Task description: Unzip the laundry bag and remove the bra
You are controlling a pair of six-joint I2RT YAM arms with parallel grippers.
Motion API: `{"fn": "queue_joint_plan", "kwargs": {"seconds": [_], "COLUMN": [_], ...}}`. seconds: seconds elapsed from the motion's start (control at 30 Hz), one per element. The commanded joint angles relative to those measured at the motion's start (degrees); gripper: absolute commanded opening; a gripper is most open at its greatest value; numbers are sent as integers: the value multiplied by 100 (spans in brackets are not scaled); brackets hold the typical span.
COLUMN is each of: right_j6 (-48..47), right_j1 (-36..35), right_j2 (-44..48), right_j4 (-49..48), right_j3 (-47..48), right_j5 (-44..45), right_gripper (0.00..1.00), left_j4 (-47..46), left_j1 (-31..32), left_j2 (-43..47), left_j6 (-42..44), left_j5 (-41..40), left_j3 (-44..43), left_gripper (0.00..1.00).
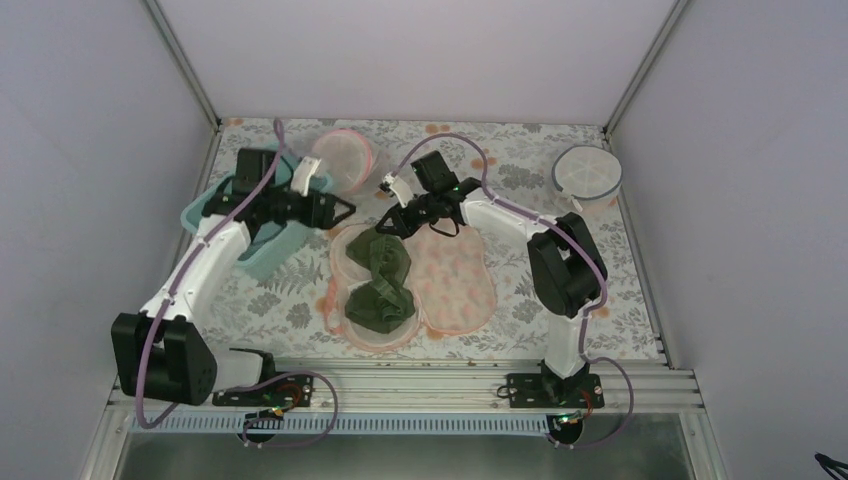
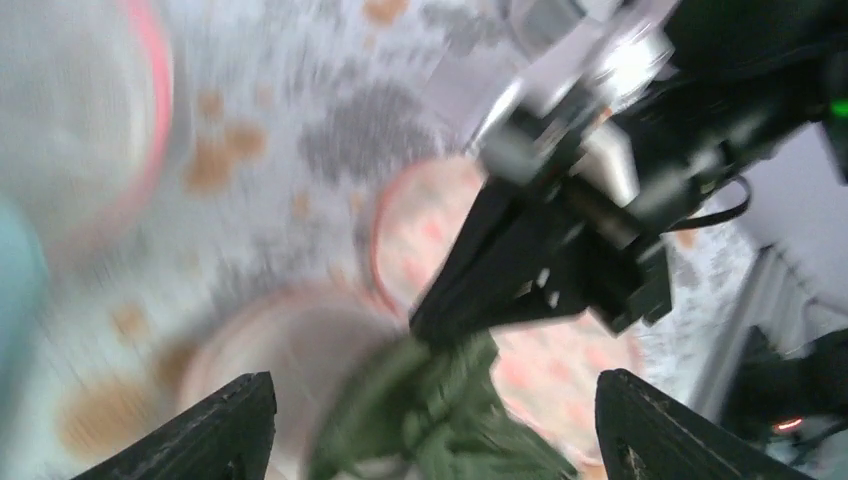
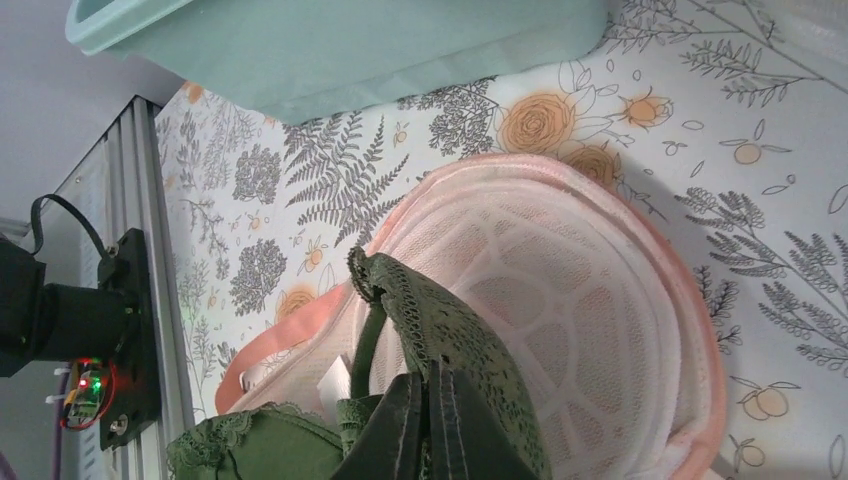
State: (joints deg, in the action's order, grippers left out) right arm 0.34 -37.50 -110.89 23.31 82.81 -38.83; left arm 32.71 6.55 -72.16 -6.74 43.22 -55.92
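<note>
Floral cloth (image 1: 560, 290) covers the table between white walls. From above, the laundry bag (image 1: 455, 280) lies unzipped and open at the centre, with the bra (image 1: 380, 290) heaped on its left half. The right gripper (image 1: 386, 229) pinches the bra's far end. The left gripper (image 1: 347, 211) hangs just left of it, by the bag's far edge and near a teal tub (image 1: 262, 255). The left wrist view is blurred, but its fingers (image 2: 225, 430) are spread wide with nothing between them. In the right wrist view, the fingers (image 3: 400, 435) are pressed together on green lace above the bag's white mesh lining.
</note>
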Motion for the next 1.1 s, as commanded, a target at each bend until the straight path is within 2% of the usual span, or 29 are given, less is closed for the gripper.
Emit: {"fn": "queue_joint_plan", "kwargs": {"seconds": [0.0,0.07,0.13,0.17,0.23,0.37,0.57,0.83,0.97,1.0,1.07], "right_j6": [132,153,228,259,315,424,517,720,817,833,824], "right_j1": [-57,-56,-56,-56,-61,-57,-48,8,23,19,22], "right_j2": [140,169,297,371,512,648,724,798,898,914,933], "right_j4": [-275,-374,-567,-710,-856,-1018,-1170,-1342,-1453,-1468,-1450], "right_j3": [-210,-244,-389,-478,-619,-766,-894,-948,-1024,-1042,-1063], "right_j5": [-365,-537,-612,-624,-638,-787,-856,-800,-793,-791,-748], "right_gripper": [4,4,4,4,4,4,4,4,4,4,4], "left_j4": [1322,1662,1578,1424,1190,759,618,425,379,392,401], "left_j1": [210,207,224,269,459,717,1002,1190,1193,1197,1198], "left_j2": [-458,-683,-869,-938,-1083,-1238,-1564,-1762,-1831,-1844,-1830], "left_j6": [4180,5169,5579,5605,5595,5633,5758,5518,5482,5478,5472], "left_j5": [-245,-236,-48,39,111,34,-131,14,-16,3,53], "left_j3": [-1335,-1500,-1403,-1339,-1253,-1037,-901,-738,-690,-696,-711], "left_gripper": [83,87,91,95,95,95,91,74,54,47,26]}}
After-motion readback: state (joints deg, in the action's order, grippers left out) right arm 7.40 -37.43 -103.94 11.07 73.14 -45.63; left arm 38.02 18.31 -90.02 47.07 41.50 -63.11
